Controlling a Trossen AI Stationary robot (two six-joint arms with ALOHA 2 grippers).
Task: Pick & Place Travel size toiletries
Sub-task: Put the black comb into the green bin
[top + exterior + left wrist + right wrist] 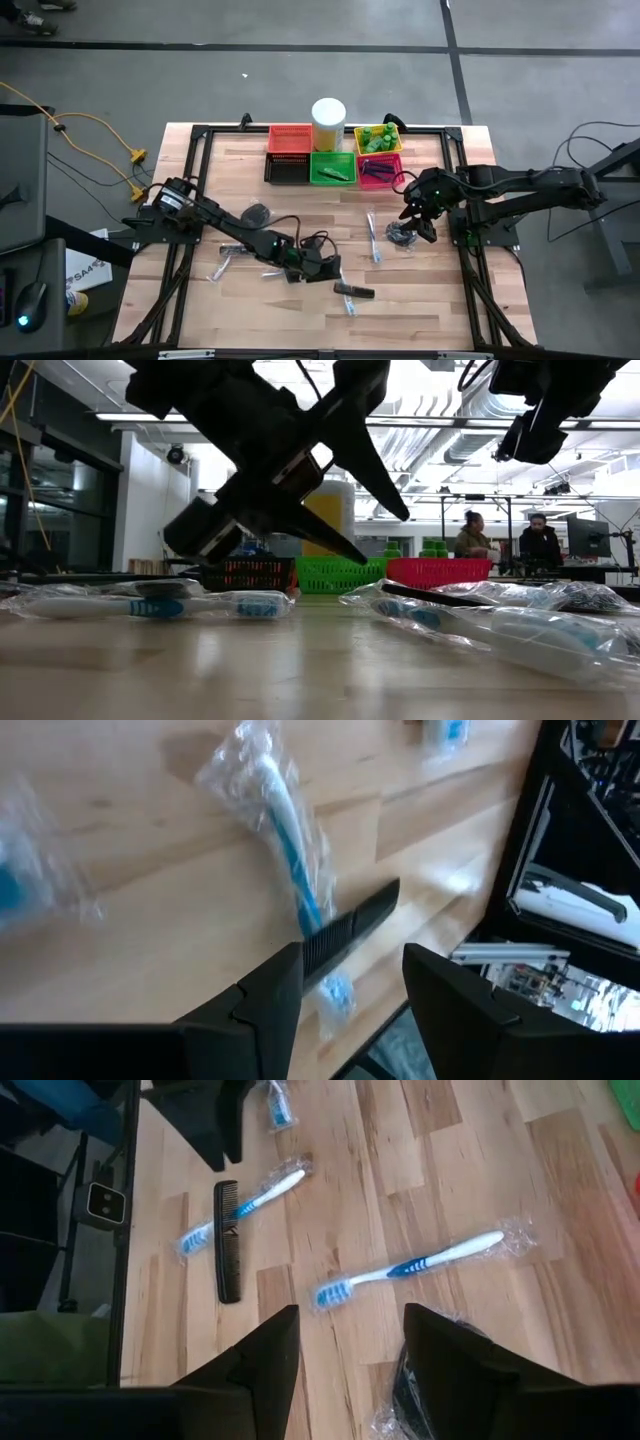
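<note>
Both jaws released: left gripper (345,995) over black comb (348,927); right gripper (345,1350) above, perhaps, a bundle (420,1380).

In the right wrist view a dark coiled bundle (425,1380) is half hidden behind the right claw (350,1370) and cut by the edge. In the left wrist view a wrapped item (30,880), possibly a toothbrush, is blurred and cropped.

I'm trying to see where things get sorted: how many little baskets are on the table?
5. Back row: red basket and yellow basket, either side of the white cylinder. Front row: black basket, green basket, pink basket. None looks hidden.
</note>
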